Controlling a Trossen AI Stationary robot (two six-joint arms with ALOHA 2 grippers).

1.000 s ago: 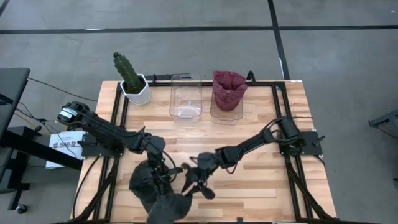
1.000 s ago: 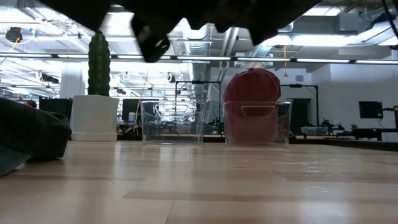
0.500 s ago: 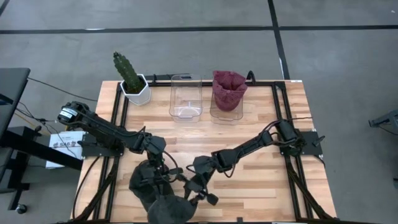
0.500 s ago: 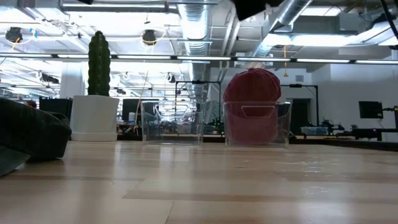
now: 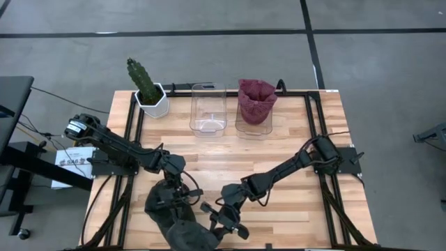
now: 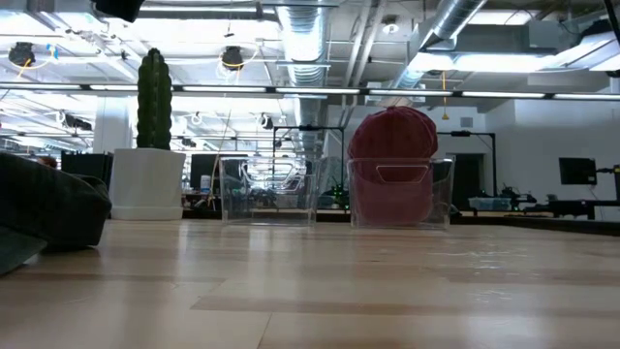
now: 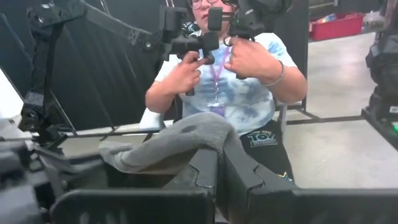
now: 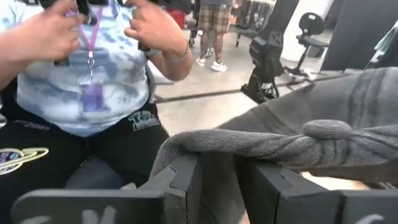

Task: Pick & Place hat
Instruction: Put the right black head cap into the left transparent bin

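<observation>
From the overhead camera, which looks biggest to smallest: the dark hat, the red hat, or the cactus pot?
Largest: dark hat, though the arms hide part of it.
Next: red hat.
Smallest: cactus pot, a little under the red hat.

We see a dark grey knitted hat (image 5: 174,213) held up crumpled above the counter's (image 5: 293,209) near edge, its soft fabric bunched in folds. The left tool (image 5: 182,203) pinches a ridge of its brim from the side, jaws pressed together on the knit. The right tool (image 5: 224,222) grips the hat's opposite edge, a rolled fold of fabric caught between its fingers (image 8: 180,177). The hat stretches between the two tools, sagging beneath them.
</observation>
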